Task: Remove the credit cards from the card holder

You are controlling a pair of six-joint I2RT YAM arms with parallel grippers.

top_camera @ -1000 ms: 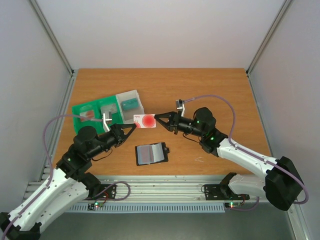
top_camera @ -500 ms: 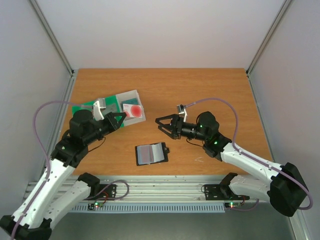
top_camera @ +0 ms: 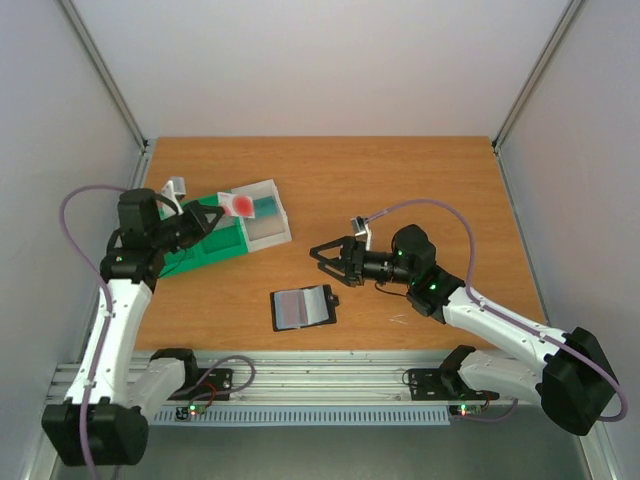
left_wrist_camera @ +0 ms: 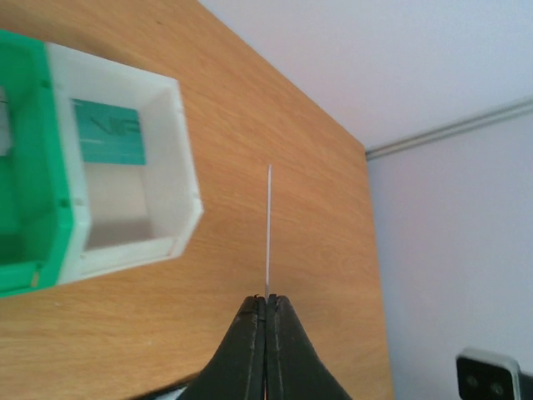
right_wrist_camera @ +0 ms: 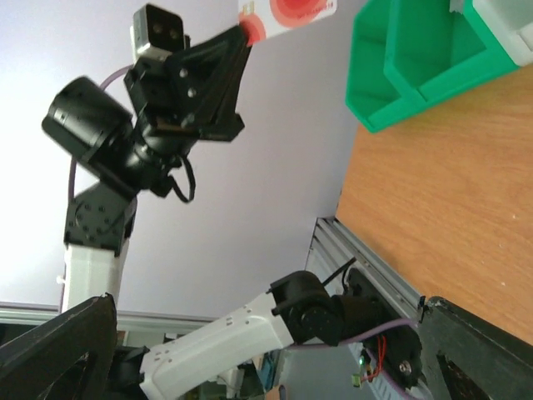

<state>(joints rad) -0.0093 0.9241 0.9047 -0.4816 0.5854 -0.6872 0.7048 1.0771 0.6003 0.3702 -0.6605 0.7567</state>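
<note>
The card holder (top_camera: 302, 307) lies open on the table near the front, its grey pockets facing up. My left gripper (top_camera: 219, 211) is shut on a whitish credit card (top_camera: 238, 204) with a red round blotch, held in the air over the white box (top_camera: 268, 228). In the left wrist view that card (left_wrist_camera: 268, 225) shows edge-on as a thin line rising from the shut tips (left_wrist_camera: 266, 298). A teal card (left_wrist_camera: 107, 132) lies inside the box. My right gripper (top_camera: 326, 257) stands open and empty, just right of and behind the holder.
A green compartment tray (top_camera: 205, 247) sits at the back left, against the white box (left_wrist_camera: 166, 158). The right wrist view looks across at the left arm, the held card (right_wrist_camera: 293, 12) and the tray (right_wrist_camera: 416, 62). The table edge and metal rail run along the front.
Both grippers held the red-blotched card at mid-table. The right gripper let go and opened. The left arm carried the card back and left, over the white box.
</note>
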